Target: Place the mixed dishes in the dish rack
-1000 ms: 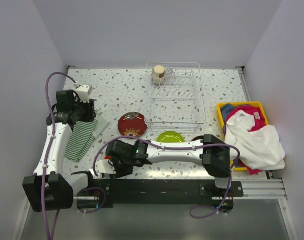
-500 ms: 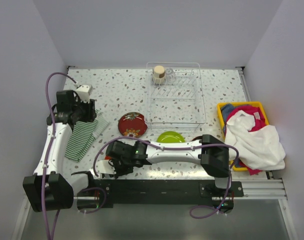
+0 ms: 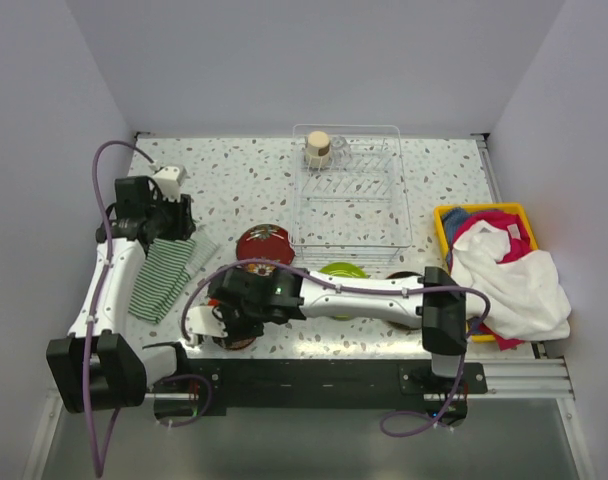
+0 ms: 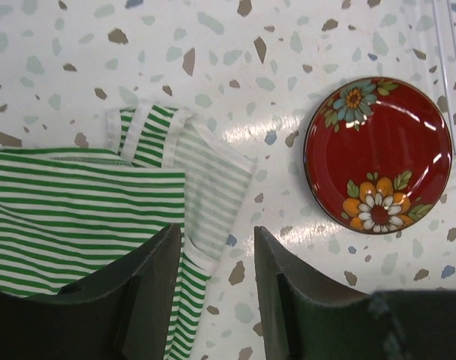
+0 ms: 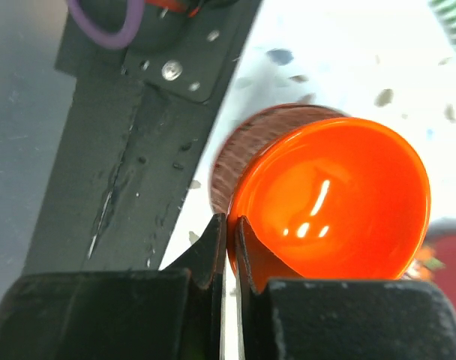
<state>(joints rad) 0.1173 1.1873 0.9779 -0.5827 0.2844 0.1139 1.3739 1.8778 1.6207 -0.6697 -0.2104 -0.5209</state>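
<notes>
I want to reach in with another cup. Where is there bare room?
Bare table lies between the striped cloth and the dish rack, and between rack and yellow bin. The rack holds only a beige cup. Crowded in front: red plate, green plate, right arm.

I noted the orange bowl [image 5: 340, 202] glossy and smooth, the dark red plate [image 4: 378, 154] glazed and shiny, the striped cloth [image 4: 85, 217] matt fabric, and the dish rack [image 3: 354, 215] clear plastic.
</notes>
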